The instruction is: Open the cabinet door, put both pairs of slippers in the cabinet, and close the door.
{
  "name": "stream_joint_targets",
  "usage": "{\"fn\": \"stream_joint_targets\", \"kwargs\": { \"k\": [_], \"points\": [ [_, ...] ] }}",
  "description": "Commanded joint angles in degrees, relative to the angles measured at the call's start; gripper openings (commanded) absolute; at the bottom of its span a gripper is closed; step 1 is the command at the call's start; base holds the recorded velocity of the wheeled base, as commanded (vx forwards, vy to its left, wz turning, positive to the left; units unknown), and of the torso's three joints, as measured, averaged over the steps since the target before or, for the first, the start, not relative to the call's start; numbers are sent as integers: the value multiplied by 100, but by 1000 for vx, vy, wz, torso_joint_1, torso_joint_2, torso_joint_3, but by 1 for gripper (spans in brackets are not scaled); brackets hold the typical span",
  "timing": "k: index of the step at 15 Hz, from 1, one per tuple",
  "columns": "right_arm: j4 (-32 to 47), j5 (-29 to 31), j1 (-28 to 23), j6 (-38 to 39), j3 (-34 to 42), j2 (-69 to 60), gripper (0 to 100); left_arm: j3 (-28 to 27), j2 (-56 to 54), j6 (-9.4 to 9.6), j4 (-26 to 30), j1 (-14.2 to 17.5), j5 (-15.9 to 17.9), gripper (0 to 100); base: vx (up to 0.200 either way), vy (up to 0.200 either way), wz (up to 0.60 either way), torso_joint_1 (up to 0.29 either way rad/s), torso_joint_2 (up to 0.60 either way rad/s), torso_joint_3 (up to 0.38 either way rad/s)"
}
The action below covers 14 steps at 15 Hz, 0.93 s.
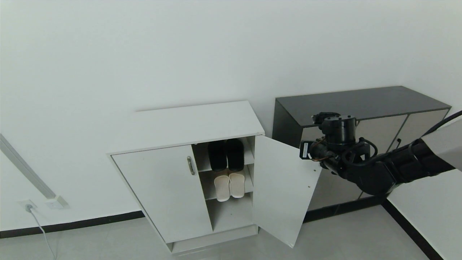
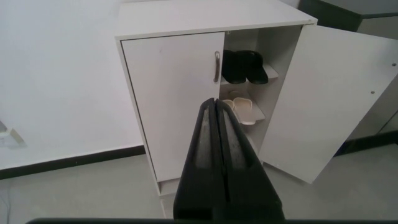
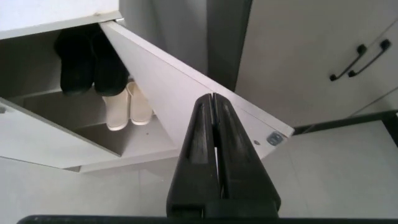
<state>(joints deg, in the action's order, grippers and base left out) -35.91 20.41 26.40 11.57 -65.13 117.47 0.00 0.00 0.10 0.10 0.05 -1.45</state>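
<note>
Both pairs of slippers are inside the white cabinet [image 1: 187,124], and one door stands open with the right tool [image 3: 213,102] at its outer edge.

The black slippers [image 1: 226,154] lie side by side on the top shelf, and the cream slippers [image 1: 229,185] are on the shelf just below, with their ends sticking out past its front edge. The open door [image 1: 281,187] swings out on the robot's right, and the other door [image 1: 162,191], with its metal handle [image 1: 190,165], is closed. The right tool has its fingers pressed together and holds nothing. It is next to the free edge of the open door, well apart from the slippers, though whether it touches the door cannot be told. The left tool [image 2: 215,106], also pressed together and holding nothing, hangs in front of the closed door, away from the cabinet. A dark sideboard [image 1: 361,103] stands against the wall beyond the open door.
</note>
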Motion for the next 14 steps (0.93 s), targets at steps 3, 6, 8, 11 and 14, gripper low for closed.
{"fn": "stream_joint_targets", "kwargs": {
  "k": [3,6,8,11,14],
  "points": [
    [-3,-19,-92,-6,-395,444,0,0,0,-1,-1,4,-4,0,0,0,0,0,0,0],
    [-3,-28,-223,-6,-606,681,0,0,0,-1,-1,-5,-4,0,0,0,0,0,0,0],
    [5,-63,-434,3,-869,988,0,0,0,-10,-1,4,-4,0,0,0,0,0,0,0],
    [5,-63,-610,-6,-1098,1287,0,0,9,-10,-1,4,-4,0,0,0,0,0,0,0],
    [5,-72,-742,3,-1256,1472,0,0,0,-10,-1,4,-13,0,0,0,0,0,0,0]
  ]
}}
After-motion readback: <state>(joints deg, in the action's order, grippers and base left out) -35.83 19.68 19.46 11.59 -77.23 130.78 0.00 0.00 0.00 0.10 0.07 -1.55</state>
